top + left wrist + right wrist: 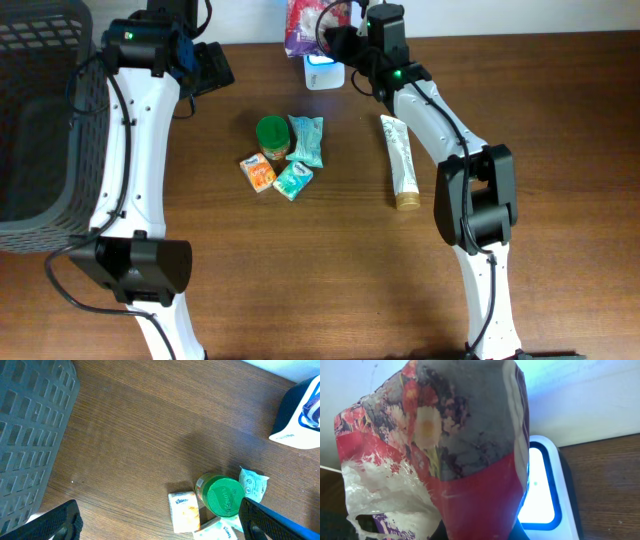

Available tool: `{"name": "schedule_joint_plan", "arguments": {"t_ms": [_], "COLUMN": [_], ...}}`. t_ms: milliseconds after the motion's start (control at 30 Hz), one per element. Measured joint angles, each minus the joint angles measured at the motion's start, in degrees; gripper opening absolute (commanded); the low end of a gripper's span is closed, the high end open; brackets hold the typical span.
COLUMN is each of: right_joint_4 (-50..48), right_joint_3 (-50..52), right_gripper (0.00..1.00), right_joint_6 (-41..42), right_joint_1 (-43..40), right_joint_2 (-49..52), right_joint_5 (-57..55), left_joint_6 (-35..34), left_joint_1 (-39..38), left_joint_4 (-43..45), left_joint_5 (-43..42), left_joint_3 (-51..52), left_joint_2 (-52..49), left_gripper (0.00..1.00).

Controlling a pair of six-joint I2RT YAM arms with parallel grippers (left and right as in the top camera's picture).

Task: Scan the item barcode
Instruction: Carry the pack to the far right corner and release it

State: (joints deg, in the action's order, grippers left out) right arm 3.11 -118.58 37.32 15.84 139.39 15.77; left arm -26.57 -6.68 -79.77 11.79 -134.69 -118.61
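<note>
The item is a crinkled plastic pouch (303, 25) printed with flowers on red and grey, and my right gripper (340, 38) is shut on it at the table's far edge. In the right wrist view the pouch (455, 445) fills most of the frame and hides the fingers. It hangs just in front of the white barcode scanner (542, 487), whose blue-rimmed window glows. From overhead the scanner (322, 72) sits directly under the pouch. No barcode shows on the visible side. My left gripper (215, 68) stands open and empty above the table, its fingers (60, 520) spread wide.
A green-lidded jar (271, 135), an orange tissue pack (259, 172) and two teal packs (306, 140) lie mid-table. A toothpaste tube (401, 160) lies to the right of them. A dark plastic basket (40, 120) occupies the left side.
</note>
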Motion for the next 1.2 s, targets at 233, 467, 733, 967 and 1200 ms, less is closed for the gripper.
{"name": "schedule_joint_plan", "arguments": {"t_ms": [233, 467, 733, 967, 1200], "right_joint_4": [5.33, 27.54, 46.66, 43.71, 40.59], "right_joint_3": [-0.48, -1.9, -2.84, -0.9, -0.44], "right_gripper": [0.04, 0.04, 0.04, 0.11, 0.59], "right_joint_6": [-1.16, -1.49, -0.31, 5.79, 6.23], "right_joint_1": [-2.12, -19.21, -40.5, -50.18, -50.36], "right_joint_2": [-0.24, -10.38, -12.44, -9.01, -5.68], "right_joint_5": [0.37, 0.98, 0.13, -0.15, -0.5], "left_joint_6": [0.0, 0.0, 0.0, 0.0, 0.0], "left_joint_1": [0.0, 0.0, 0.0, 0.0, 0.0], "left_joint_4": [-0.02, -0.02, -0.02, 0.0, 0.0], "left_joint_5": [0.0, 0.0, 0.0, 0.0, 0.0], "left_joint_3": [0.0, 0.0, 0.0, 0.0, 0.0], "left_joint_2": [0.0, 0.0, 0.0, 0.0, 0.0], "left_gripper": [0.99, 0.99, 0.99, 0.99, 0.99]}}
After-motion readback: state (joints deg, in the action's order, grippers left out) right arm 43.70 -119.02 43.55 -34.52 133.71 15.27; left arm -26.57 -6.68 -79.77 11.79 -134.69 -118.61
